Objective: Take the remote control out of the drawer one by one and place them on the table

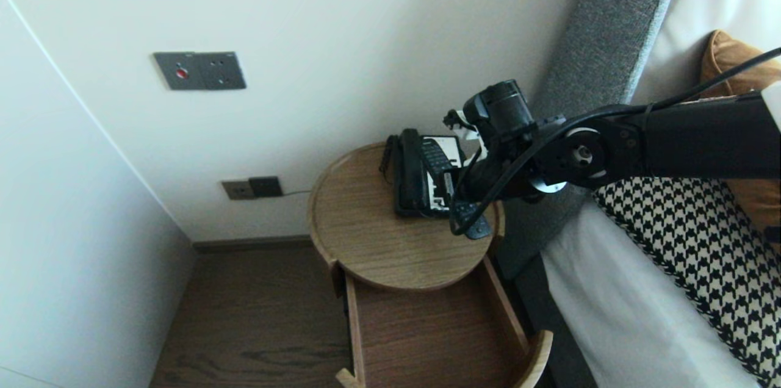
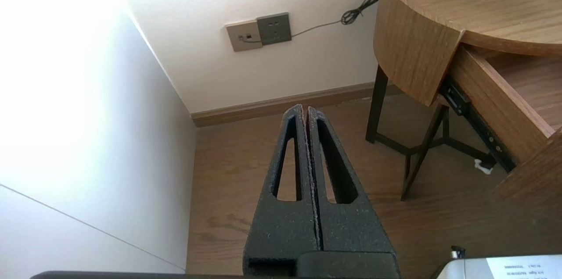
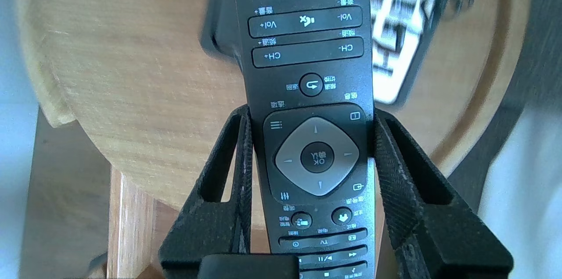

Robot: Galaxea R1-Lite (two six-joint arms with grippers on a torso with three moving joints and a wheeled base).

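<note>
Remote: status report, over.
Right gripper shut on remote, over table edge. Left gripper shut, parked high above floor. Phone close beside remote; drawer open below.

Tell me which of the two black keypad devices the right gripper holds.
The TV remote control, clamped in the right gripper above the round wooden table; the corded telephone lies on that table instead.

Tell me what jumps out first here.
The right hand grips a black remote by its sides over the round wooden table, beside the black telephone. The table's drawer stands pulled open. The left hand is held shut, high above the floor beside the table.
</note>
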